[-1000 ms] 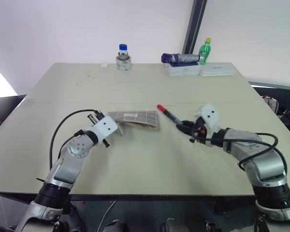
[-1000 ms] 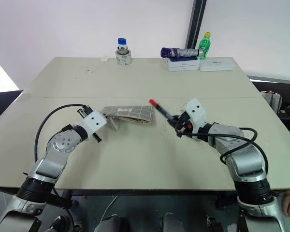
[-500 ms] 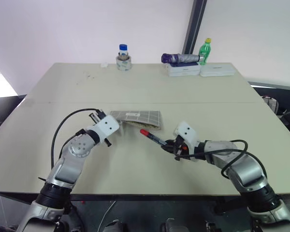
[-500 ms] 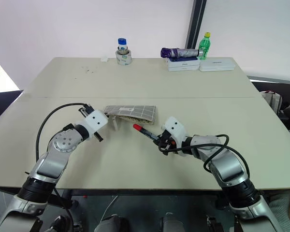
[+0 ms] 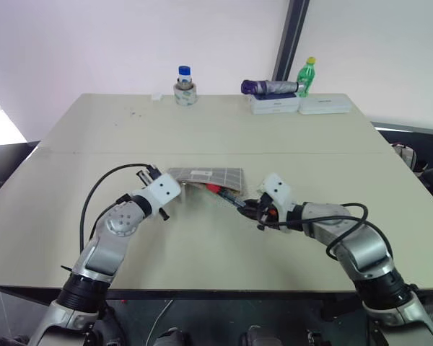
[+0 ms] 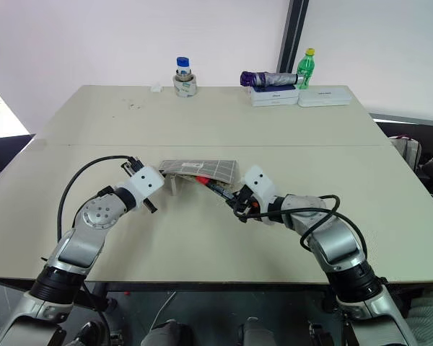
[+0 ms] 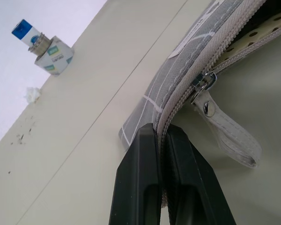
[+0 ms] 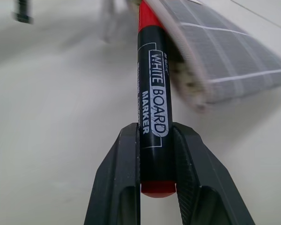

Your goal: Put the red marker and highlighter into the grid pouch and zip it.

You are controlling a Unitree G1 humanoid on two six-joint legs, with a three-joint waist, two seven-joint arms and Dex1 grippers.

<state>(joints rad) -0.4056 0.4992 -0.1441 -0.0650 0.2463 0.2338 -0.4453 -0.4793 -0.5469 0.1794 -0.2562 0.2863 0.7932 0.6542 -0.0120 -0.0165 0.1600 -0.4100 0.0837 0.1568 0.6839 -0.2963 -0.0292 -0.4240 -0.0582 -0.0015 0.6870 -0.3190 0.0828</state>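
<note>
1. Your left gripper (image 7: pixel 161 140) has its fingers pressed together on the left end of the grid pouch (image 5: pixel 206 177), pinching the zipper edge of the fabric and lifting that end a little off the tabletop (image 5: pixel 216 130).
2. The grid pouch lies near the middle of the tabletop, between your two arms, with its long side running left to right. Its near edge gapes open, and in the left wrist view you can see a pale dotted lining inside the mouth.
3. The zipper pull (image 7: pixel 203 89) sits near the end you are pinching, and its light cord (image 7: pixel 229 136) hangs loose below the opening.
4. Your right gripper (image 8: pixel 155 154) is clamped on the red marker (image 8: pixel 152 93), with the fingers on either side of the dark barrel close to its red rear end.
5. The red marker points away from the right gripper toward the left and far side. Its red cap (image 6: pixel 200 180) is at the mouth of the grid pouch, right against the open near edge. You cannot tell from these views how far the tip is inside.
6. Your right gripper is just to the right of the grid pouch's right end, close above the tabletop.
7. At the far edge of the tabletop you have a small blue-capped bottle (image 5: pixel 184 84) on the left, and on the right a green bottle (image 5: pixel 306 75) and a purple folded umbrella (image 5: pixel 270 87) resting on white boxes (image 5: pixel 299 104).
</note>
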